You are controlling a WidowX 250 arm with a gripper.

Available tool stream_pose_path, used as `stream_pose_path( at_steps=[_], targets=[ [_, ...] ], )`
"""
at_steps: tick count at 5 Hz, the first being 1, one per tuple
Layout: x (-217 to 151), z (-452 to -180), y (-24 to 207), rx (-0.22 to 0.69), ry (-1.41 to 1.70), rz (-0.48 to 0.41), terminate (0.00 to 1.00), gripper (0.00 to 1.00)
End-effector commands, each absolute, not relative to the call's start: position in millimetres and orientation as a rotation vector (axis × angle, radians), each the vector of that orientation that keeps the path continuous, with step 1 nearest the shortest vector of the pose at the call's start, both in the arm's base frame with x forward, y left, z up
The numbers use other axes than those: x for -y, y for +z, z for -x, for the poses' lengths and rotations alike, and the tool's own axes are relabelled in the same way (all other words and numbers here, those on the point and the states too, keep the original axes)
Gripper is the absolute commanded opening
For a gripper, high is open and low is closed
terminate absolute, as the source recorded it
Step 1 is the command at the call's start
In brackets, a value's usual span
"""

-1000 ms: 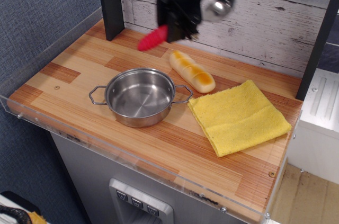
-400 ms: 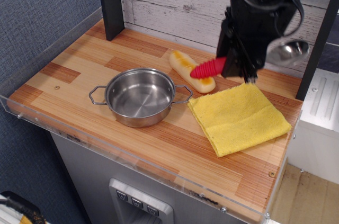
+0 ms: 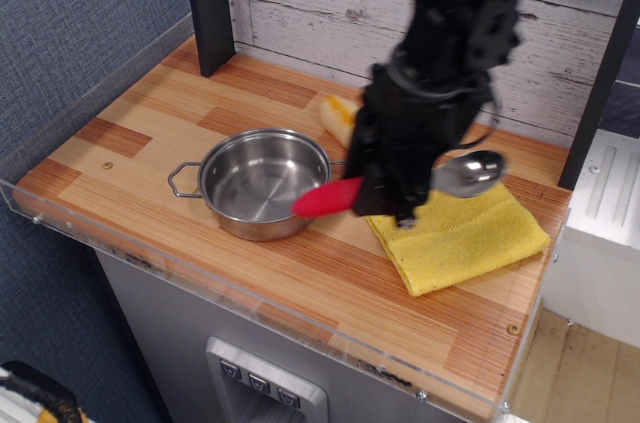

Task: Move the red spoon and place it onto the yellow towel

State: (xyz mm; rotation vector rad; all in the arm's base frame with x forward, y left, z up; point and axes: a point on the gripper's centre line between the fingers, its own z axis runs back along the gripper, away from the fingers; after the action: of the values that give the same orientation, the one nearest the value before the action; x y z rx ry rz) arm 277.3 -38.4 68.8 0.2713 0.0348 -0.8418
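Note:
My gripper [image 3: 392,205] is shut on the red spoon [image 3: 328,199] and holds it in the air above the left part of the yellow towel [image 3: 470,235]. The red handle sticks out to the left over the pot's right rim. The silver bowl [image 3: 470,172] of the spoon sticks out to the right over the towel. The fingers themselves are hidden behind the black gripper body. The towel lies flat on the right side of the wooden counter [image 3: 140,133], partly covered by my arm.
A steel pot [image 3: 262,183] with two handles stands at the counter's middle left. A yellow-orange bread loaf [image 3: 340,115] lies behind it, mostly hidden by my arm. A black post [image 3: 208,3] stands at the back left. A clear rim runs along the front edge.
My gripper carried the spoon from the back left to the back right, then forward and down to just over the towel's left part.

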Motion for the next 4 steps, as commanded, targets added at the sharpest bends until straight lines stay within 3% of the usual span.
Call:
stream_pose_path(
  at_steps=[1,3,4],
  targets=[
    [23,-256,64,-0.036,-0.816,-0.253,0.00,0.00],
    [24,-257,53,-0.074,-0.826,-0.247,0.00,0.00],
    [27,-257,53,-0.096,-0.822,-0.244,0.00,1.00]
  ],
)
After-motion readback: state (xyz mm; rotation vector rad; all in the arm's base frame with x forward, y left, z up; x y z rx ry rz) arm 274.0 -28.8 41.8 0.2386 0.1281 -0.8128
